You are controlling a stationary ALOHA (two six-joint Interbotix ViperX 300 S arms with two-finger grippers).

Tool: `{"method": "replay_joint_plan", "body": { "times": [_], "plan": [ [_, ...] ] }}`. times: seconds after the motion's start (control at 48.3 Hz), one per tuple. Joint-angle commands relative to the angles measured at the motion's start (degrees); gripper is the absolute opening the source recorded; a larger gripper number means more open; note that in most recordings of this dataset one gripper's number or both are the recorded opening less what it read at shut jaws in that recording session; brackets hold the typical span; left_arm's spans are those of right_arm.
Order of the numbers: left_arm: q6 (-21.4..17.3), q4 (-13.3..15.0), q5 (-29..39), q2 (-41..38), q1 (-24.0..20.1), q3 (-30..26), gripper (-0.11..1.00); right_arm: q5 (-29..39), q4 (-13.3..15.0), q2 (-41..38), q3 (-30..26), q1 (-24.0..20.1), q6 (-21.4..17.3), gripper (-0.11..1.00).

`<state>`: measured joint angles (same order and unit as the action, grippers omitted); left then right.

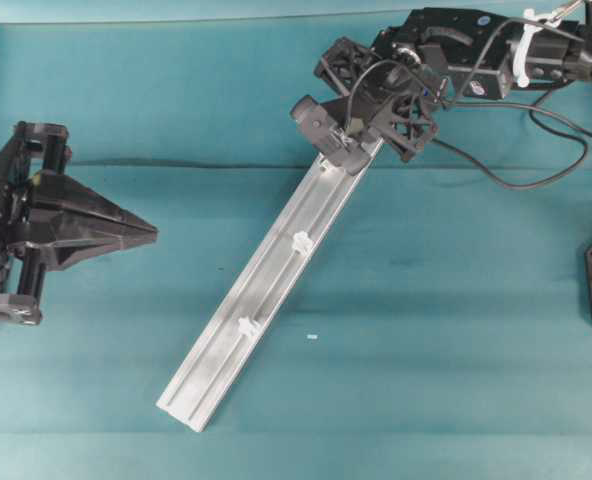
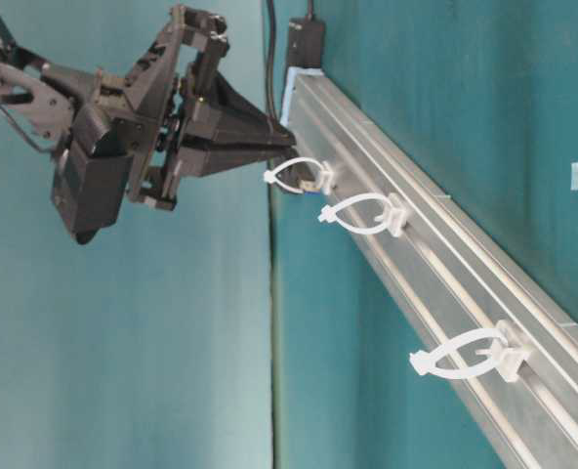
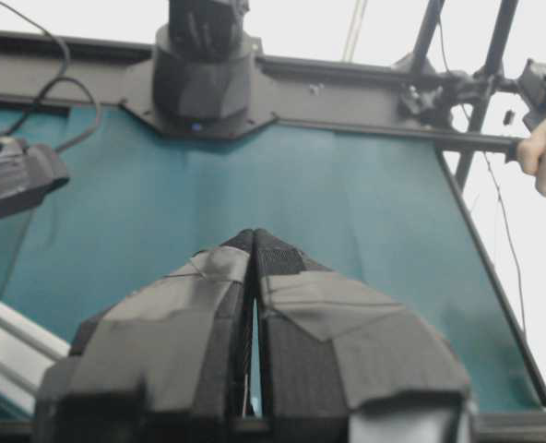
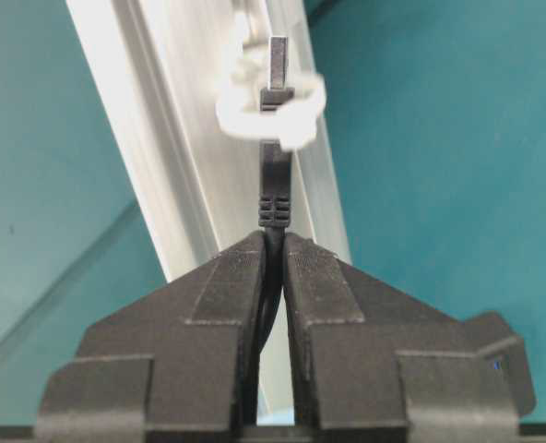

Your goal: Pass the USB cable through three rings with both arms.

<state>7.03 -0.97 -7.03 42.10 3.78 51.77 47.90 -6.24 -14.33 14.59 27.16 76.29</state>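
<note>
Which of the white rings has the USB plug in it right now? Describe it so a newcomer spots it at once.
Find the long silver rail lying diagonally on the teal table. Follow it to its far end under the right gripper. Of three white rings, it is the one nearest that gripper, with the USB plug poking through.

The rail looks like brushed aluminium, satin-bright with fine lengthwise grooves. Along the rail, the three rings are smooth white plastic, slightly glossy. The USB cable has a matt black rubbery sleeve and a shiny metal plug. Beneath the rail, the table wears matt teal cloth, faintly creased. The left gripper is matt black plastic, taped.
</note>
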Motion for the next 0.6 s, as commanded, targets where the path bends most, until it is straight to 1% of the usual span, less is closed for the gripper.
{"method": "replay_joint_plan", "body": {
  "times": [0.0, 0.062, 0.166, 0.394, 0.476, 0.539, 0.58],
  "plan": [
    [0.09, -0.09, -0.26, -0.44, 0.0, -1.93, -0.01, -0.26, -1.23, -0.18, -0.26, -0.79, 0.7, 0.07],
    [0.09, -0.18, -0.26, -0.88, -0.09, -2.02, -0.01, -0.26, -2.11, -0.18, -0.26, -0.88, 0.79, 0.07],
    [0.09, -0.18, -0.26, -1.85, -0.62, -2.46, -0.01, -0.26, -2.46, -0.18, -0.26, -0.97, 0.79, 0.07],
    [0.26, -0.18, -0.35, -6.42, -4.66, -4.22, 0.0, -0.26, -2.9, -0.18, -0.18, -0.97, 0.79, 0.07],
    [0.35, -0.18, -0.26, -9.58, -6.42, -5.1, 0.05, -0.18, -2.9, -0.18, -0.18, -0.97, 0.79, 0.07],
    [0.44, -0.18, -0.26, -11.95, -7.12, -5.54, 0.14, -0.09, -2.9, -0.18, -0.18, -0.97, 0.79, 0.07],
    [0.7, -0.18, -0.26, -13.62, -7.65, -5.71, 0.22, -0.09, -2.9, -0.18, -0.18, -0.97, 0.79, 0.07]
  ]
}}
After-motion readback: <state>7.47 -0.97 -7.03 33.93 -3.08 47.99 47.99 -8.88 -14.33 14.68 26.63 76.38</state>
